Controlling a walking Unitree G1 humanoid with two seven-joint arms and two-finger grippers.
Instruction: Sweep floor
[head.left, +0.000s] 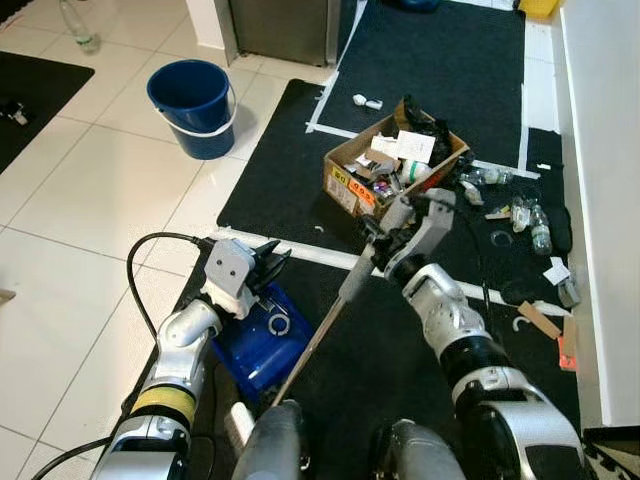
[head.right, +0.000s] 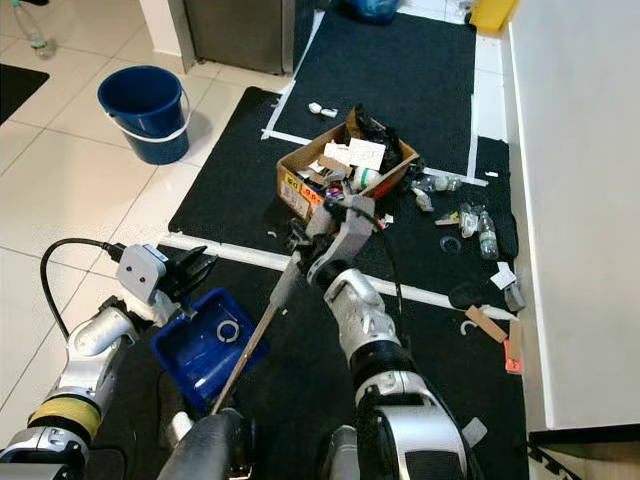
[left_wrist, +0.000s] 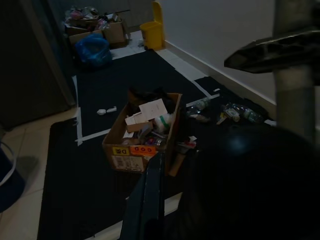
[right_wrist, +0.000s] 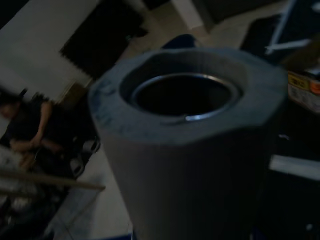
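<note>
Right end effector (head.left: 385, 235) is up over the black mat (head.left: 300, 170), fingers wrapped tight around the grey foam grip of the broom handle (head.left: 355, 282). The handle slants from that grip down and back toward the robot's body, a thin wooden shaft below the grey sleeve. In the right wrist view you're looking straight down the hollow top of the grip (right_wrist: 182, 95), and there's a person (right_wrist: 27, 127) sitting on the floor in the dim background.

Left end effector (head.left: 268, 262) hovers just above the blue dustpan (head.left: 262, 338), which lies on the mat's near edge, left of the broom handle. Its black fingers look a little parted, holding nothing.

Just beyond the broom grip sits the cardboard box (head.left: 390, 165), stuffed with paper and rubbish. To the right of the box, litter is strewn across the mat: plastic bottles (head.left: 535, 225), scraps, a strip of cardboard (head.left: 540, 320). Well left of the box, on the white tiles, stands a blue bucket (head.left: 192, 105).
</note>
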